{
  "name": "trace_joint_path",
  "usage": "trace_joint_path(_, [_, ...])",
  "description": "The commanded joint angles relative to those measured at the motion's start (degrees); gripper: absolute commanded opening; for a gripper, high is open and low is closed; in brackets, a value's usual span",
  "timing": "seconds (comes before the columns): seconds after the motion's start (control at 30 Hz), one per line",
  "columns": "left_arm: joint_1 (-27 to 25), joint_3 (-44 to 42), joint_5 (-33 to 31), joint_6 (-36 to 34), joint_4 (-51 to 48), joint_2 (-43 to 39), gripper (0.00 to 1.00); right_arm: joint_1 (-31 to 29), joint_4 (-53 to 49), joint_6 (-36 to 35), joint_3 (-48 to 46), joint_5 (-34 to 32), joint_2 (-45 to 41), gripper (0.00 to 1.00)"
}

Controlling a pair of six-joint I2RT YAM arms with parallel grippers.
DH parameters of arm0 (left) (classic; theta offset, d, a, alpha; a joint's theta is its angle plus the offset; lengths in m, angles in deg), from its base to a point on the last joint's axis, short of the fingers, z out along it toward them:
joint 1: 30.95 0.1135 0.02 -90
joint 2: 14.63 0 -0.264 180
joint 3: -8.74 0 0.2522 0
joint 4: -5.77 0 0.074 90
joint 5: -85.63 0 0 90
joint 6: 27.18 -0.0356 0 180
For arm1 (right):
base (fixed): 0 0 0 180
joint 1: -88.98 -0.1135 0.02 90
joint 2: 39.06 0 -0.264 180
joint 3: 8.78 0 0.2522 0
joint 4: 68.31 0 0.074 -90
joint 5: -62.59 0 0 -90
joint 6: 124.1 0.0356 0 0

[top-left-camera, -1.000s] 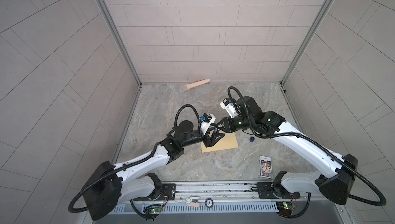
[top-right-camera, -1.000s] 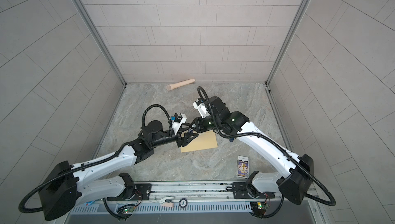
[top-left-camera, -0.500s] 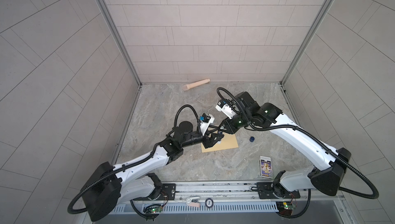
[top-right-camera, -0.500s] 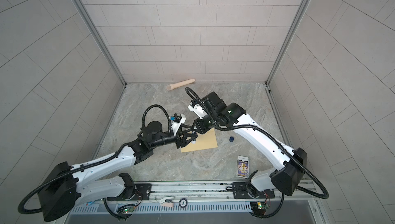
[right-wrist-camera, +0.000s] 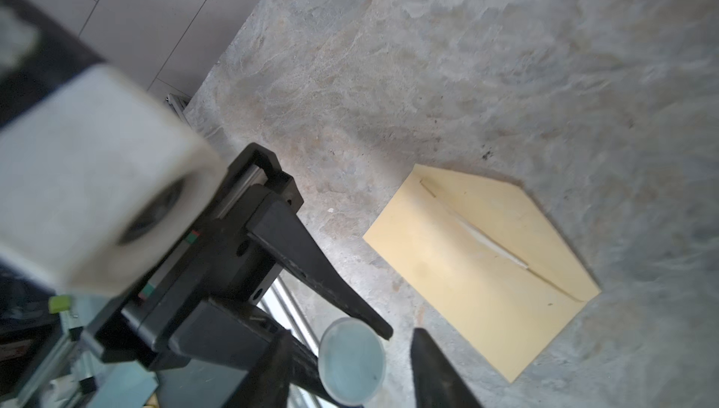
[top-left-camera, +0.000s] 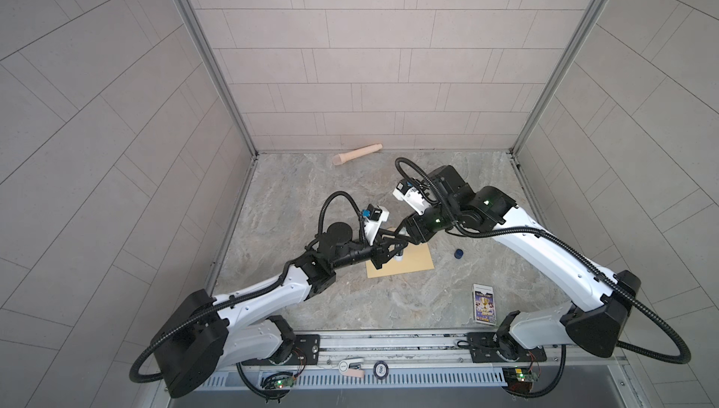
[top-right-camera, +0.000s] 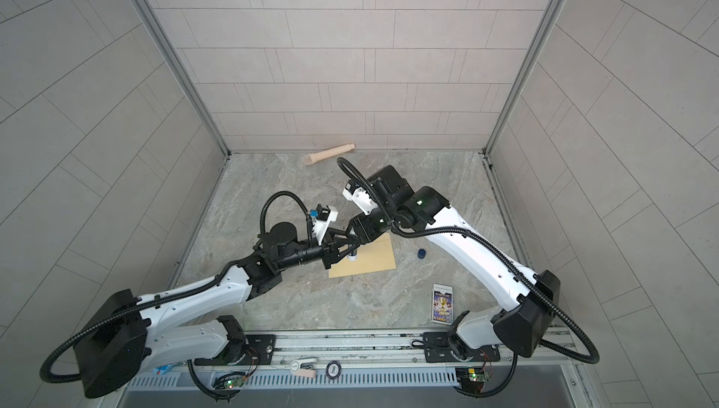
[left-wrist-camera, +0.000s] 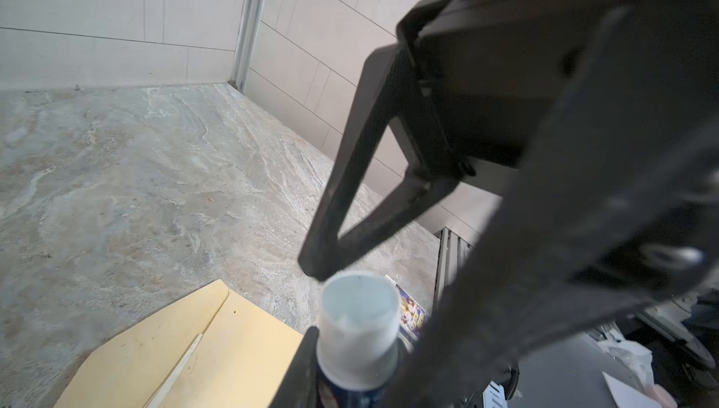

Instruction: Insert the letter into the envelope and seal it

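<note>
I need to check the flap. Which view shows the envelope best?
The right wrist view: the whole envelope shows, flap included. The left wrist view catches only part of it; in both top views it is small and partly covered.

2 white arms [top-left-camera: 264,297], ribbed black cables [top-left-camera: 337,194]

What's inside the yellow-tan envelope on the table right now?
Only a thin cream-white paper edge shows at the mouth of the yellow-tan manila envelope, beside its open triangular flap. The rest of the inside is covered by the envelope's own paper.
</note>
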Motion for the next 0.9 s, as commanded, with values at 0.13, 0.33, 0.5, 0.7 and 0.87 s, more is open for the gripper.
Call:
trace_joint_path(0.13, [0.52, 0.66, -16.85, 16.54, 11.47, 4.21, 0.0, -7.1, 45.02, -6.64, -35.0, -27.81, -27.83, 0.81])
trace_joint_path(0.33, [0.76, -1.95, -26.0, 27.23, 22.36, 5.78, 0.0, -22.76, 74.08, -24.4, -54.97, -46.69, -26.76, 0.83])
trace_joint_path(0.5, [1.11, -4.65, -27.06, 32.58, 30.62, 6.65, 0.0, -22.74, 88.66, -21.99, -59.89, -50.33, -22.65, 0.81])
trace_joint_path(0.7, [1.11, -7.51, -27.32, 36.9, 41.31, 10.85, 0.0, -20.16, 91.17, -17.64, -58.72, -48.37, -18.89, 0.81])
trace_joint_path(0.87, [1.11, -5.33, -24.42, 38.26, 41.31, 12.16, 0.0, -19.15, 92.85, -18.8, -57.19, -44.63, -15.32, 0.71])
